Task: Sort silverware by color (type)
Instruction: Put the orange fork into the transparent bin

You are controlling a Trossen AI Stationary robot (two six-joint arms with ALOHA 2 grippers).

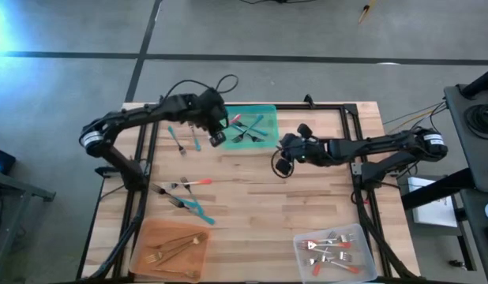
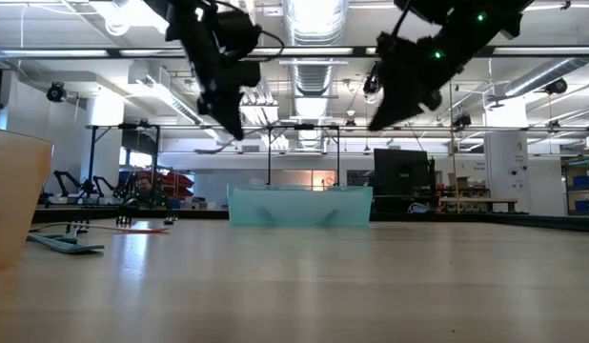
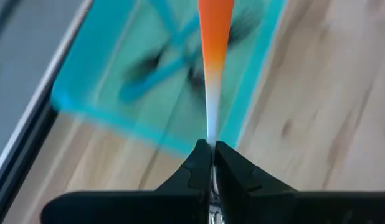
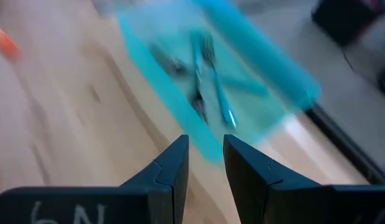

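Left gripper [image 1: 217, 139]: you have it pinched tight on a red-handled utensil [image 3: 213, 56], held up off the wood just beside the teal tray's near-left corner. In the left wrist view the silver end sits clamped between the dark fingers [image 3: 195, 168] and the coral handle points out over the tray.

Right gripper [image 1: 285, 164]: it hangs above bare table just off the teal tray's right side. Its fingers [image 4: 171, 165] stand a little apart with nothing between them, aimed toward the tray.

Teal tray [image 1: 269, 110]: your landmark, at the far middle of the table [image 1: 260, 205]. It holds several teal-handled forks [image 1: 252, 128] lying crossed over one another.

Loose teal pieces: two teal-handled utensils [image 1: 178, 140] lie on the wood to the left of the teal tray, near each other.

Mixed cluster [image 1: 183, 194]: nearer to you than the teal tray and to its left, a few pieces lie together on the table, one with a red handle [image 1: 198, 182] and one with a teal handle [image 1: 198, 211].

Orange tray [image 1: 141, 256]: at the near-left corner, well apart from the teal tray, with gold forks [image 1: 177, 246] inside.

Clear tray [image 1: 362, 233]: at the near-right corner, well apart from the teal tray, holding red-handled forks [image 1: 332, 248].

Low view: the teal tray [image 2: 299, 206] stands in the middle distance with both arms hanging above it.
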